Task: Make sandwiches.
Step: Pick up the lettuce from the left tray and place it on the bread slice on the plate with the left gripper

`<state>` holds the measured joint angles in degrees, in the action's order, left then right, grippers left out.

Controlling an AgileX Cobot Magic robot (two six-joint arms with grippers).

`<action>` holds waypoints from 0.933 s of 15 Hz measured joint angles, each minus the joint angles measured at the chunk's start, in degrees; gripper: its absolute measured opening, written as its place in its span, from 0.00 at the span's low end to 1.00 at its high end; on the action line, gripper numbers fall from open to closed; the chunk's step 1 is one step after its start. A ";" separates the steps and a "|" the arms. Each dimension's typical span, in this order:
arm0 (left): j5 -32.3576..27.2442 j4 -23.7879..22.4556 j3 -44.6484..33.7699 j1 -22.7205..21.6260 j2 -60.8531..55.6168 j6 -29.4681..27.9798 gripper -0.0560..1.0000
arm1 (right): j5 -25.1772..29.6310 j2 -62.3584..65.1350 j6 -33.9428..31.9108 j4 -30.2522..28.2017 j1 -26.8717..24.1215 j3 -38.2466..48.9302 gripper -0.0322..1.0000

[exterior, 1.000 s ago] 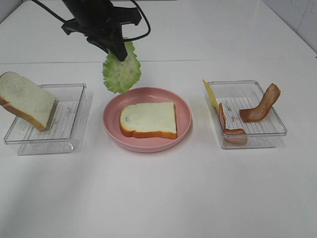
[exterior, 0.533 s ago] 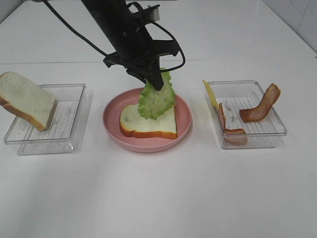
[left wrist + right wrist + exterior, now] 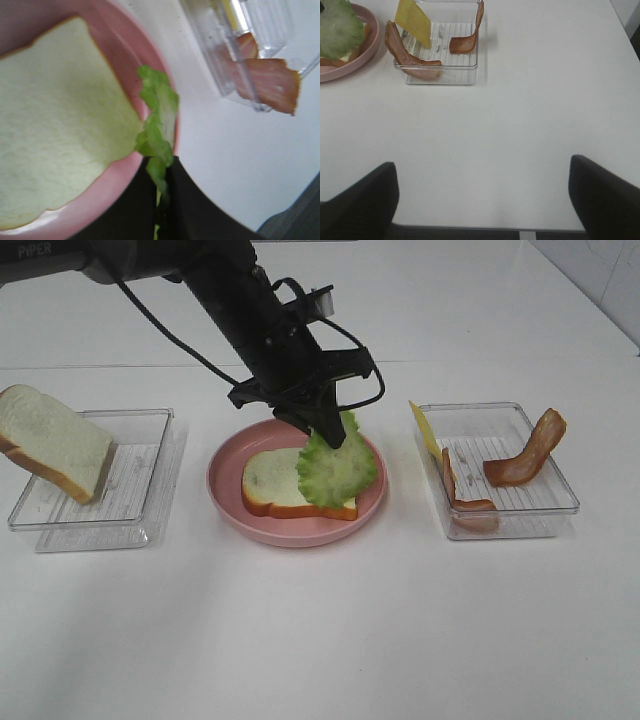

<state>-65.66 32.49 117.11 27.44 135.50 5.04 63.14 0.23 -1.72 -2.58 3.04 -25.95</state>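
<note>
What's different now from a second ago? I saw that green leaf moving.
The left gripper, shut on the lettuce leaf, carried it from behind the pink plate forward and down, so the leaf now hangs over the right part of the bread slice there. It has not let go. The other bread slice in the left tray, and the bacon strips and cheese slice in the right tray, stayed put.

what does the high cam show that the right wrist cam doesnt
Only the high view: the left fingers shut on the lettuce, and the left tray with a leaning bread slice. Only the right wrist view: the right fingers, open above the table. Both: the lettuce, the plate, and the right tray with bacon and cheese.
</note>
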 joint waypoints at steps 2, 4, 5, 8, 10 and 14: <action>0.06 -4.53 0.00 0.00 1.09 -0.86 0.06 | 0.00 0.00 0.00 0.00 0.00 0.00 0.89; 1.55 -7.73 0.00 0.00 1.60 -0.86 0.06 | 0.00 0.00 0.00 0.00 0.00 0.00 0.89; 1.83 -8.54 0.00 0.00 1.72 -0.86 0.06 | 0.00 0.00 0.00 0.00 0.00 0.00 0.89; 3.44 -13.58 0.00 0.00 1.78 -0.97 0.06 | 0.00 0.00 0.00 0.00 0.00 0.00 0.89; 4.18 -14.32 0.00 0.00 1.78 -0.97 0.06 | 0.00 0.00 0.00 0.00 0.00 0.00 0.89; 4.87 -14.84 0.00 0.00 1.78 -0.97 0.06 | 0.00 0.00 0.00 0.00 0.00 0.00 0.89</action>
<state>-60.79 17.65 117.11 27.44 137.28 4.07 63.14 0.23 -1.72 -2.58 3.04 -25.95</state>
